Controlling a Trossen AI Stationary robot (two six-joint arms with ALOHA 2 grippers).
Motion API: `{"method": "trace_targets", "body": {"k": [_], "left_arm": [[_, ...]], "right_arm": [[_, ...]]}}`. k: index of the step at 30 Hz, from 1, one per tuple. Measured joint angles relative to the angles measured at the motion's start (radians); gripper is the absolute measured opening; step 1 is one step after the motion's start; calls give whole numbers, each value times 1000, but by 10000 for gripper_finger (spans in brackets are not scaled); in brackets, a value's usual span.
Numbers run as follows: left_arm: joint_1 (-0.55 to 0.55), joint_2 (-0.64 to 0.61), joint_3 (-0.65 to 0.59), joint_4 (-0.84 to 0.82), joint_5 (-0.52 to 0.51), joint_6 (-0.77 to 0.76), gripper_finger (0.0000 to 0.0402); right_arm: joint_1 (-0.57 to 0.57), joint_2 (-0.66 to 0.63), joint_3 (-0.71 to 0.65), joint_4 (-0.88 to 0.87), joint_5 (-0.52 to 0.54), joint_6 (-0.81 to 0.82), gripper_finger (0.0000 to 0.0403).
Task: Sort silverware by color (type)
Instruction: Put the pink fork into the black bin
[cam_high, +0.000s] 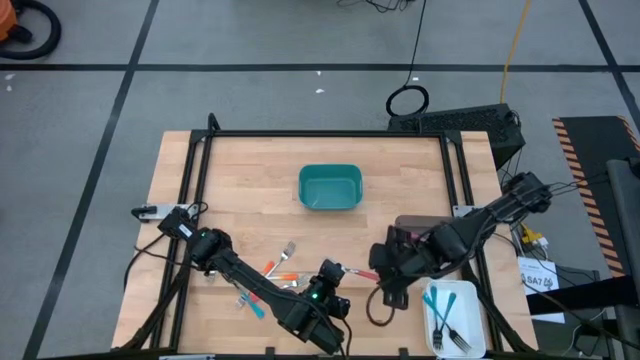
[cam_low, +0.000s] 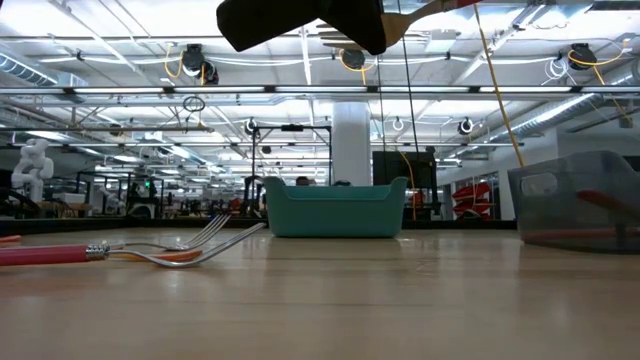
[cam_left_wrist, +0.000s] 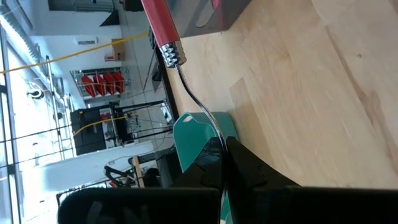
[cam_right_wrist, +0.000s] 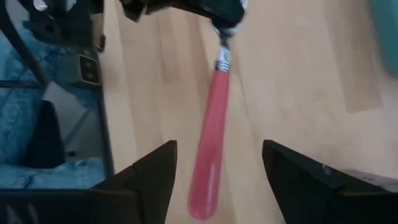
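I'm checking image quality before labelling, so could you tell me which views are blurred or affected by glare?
Right wrist view: the red fork is soft, its handle out of focus. Low view: the ceiling lights glare, and the teal bin is sharper than the near forks. Left wrist view: bright background, crisp wood grain. High view: even light.

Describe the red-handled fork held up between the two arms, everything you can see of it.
The red-handled fork has a slim, glossy, plastic-looking handle, a ribbed silver collar and a thin curved metal neck. The left claw, shut, pinches its tine end and holds it above the wooden table. Its handle points between the right claw's open fingers, which are not touching it.
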Motion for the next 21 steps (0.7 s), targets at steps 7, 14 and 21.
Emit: {"method": "trace_targets", "body": {"k": [7, 14, 21], "left_arm": [[0, 0, 0, 0, 0, 10, 1], [-2, 3, -1, -1, 8, 26, 1], [-2, 4, -2, -1, 14, 37, 1]], "right_arm": [[-30, 23, 0, -74, -6, 1, 227], [-43, 70, -2, -48, -94, -8, 226], [-43, 92, -2, -35, -132, -40, 226]]}}
